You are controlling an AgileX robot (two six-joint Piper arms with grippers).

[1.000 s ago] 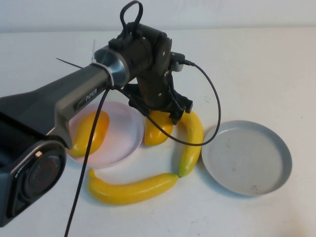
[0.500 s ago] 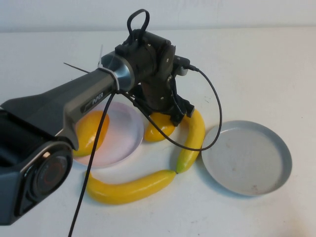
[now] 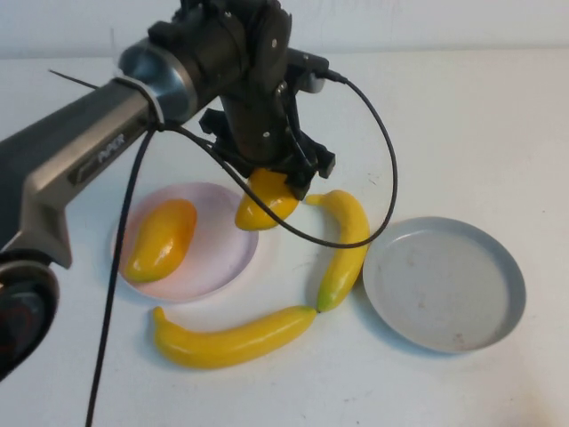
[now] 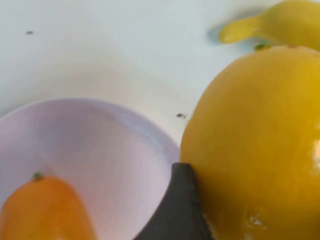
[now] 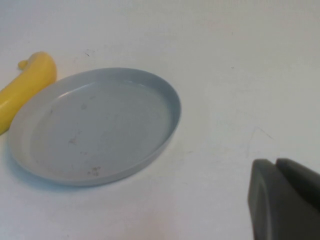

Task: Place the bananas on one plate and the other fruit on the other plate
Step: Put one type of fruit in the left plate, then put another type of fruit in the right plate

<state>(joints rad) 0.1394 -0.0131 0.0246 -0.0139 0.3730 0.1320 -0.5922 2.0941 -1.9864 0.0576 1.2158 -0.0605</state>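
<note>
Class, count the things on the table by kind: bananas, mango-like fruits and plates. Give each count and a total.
Bananas: 2, one near the front, one beside the grey plate.
Mango-like fruits: 2, one on the pink plate, one gripped by the left tool.
Plates: 2, pink plate and grey plate.
Total: 6. The right tool is parked near the grey plate.
</note>
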